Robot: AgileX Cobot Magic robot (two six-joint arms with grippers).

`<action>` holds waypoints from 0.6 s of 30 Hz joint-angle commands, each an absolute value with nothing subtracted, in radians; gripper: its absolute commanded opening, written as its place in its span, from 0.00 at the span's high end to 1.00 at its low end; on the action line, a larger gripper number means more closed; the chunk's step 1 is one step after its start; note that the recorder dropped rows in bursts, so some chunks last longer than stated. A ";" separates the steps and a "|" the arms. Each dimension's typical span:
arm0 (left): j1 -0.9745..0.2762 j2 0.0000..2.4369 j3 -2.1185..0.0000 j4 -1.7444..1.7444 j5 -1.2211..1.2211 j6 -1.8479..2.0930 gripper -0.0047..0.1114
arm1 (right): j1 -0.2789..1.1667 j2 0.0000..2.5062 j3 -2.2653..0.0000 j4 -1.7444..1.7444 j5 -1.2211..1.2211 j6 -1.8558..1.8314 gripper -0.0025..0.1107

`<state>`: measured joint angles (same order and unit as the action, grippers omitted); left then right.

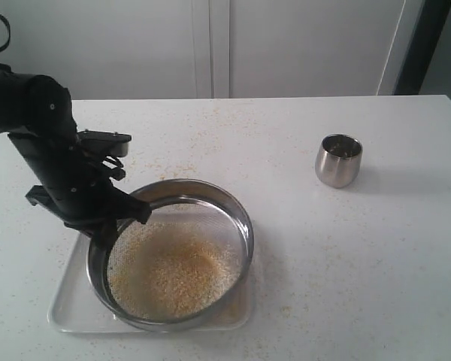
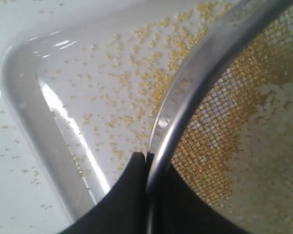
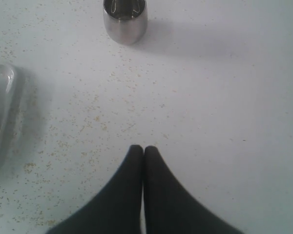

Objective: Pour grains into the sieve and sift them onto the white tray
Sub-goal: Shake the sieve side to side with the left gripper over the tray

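Observation:
The sieve [image 1: 210,197] is held tilted over the white tray [image 1: 68,304], its left rim raised. My left gripper [image 1: 109,226] is shut on that rim [image 2: 185,83], one black finger inside and one outside. The grains [image 1: 173,271] lie heaped on the mesh, golden and whitish [image 2: 278,126]. Fine golden grains [image 2: 146,73] are scattered on the tray beneath. My right gripper [image 3: 144,148] is shut on nothing above the bare table, outside the exterior view.
A small rounded steel cup [image 1: 338,159] stands upright on the table at the right, also seen as the cup [image 3: 124,19] in the right wrist view. Stray grains [image 3: 78,126] speckle the white table around the tray.

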<state>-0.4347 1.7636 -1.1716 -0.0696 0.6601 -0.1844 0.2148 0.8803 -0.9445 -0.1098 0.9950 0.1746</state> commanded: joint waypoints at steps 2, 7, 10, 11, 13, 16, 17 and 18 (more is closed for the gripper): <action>-0.349 1.740 -1.176 -0.129 0.726 -0.297 0.96 | 0.208 0.874 -0.942 -0.108 0.994 0.180 0.98; -0.464 1.711 -1.176 -0.139 0.663 -0.174 0.96 | 0.208 0.874 -0.942 -0.108 0.992 0.180 0.98; -0.373 1.703 -1.176 0.000 0.759 -0.447 0.96 | 0.208 0.874 -0.942 -0.108 0.992 0.180 0.98; -0.382 1.701 -1.176 -0.057 0.745 -0.403 0.96 | 0.208 0.874 -0.942 -0.108 0.992 0.180 0.98; -0.447 1.699 -1.176 -0.115 0.694 -0.260 0.96 | 0.208 0.874 -0.942 -0.108 0.990 0.180 0.98; -0.409 1.699 -1.176 0.107 0.787 -0.470 0.96 | 0.208 0.874 -0.942 -0.108 0.990 0.180 0.98; -0.387 1.699 -1.176 0.072 0.790 -0.511 0.96 | 0.208 0.874 -0.942 -0.108 0.988 0.180 0.98; -0.390 1.699 -1.176 -0.013 0.755 -0.455 0.96 | 0.208 0.874 -0.942 -0.108 0.988 0.180 0.98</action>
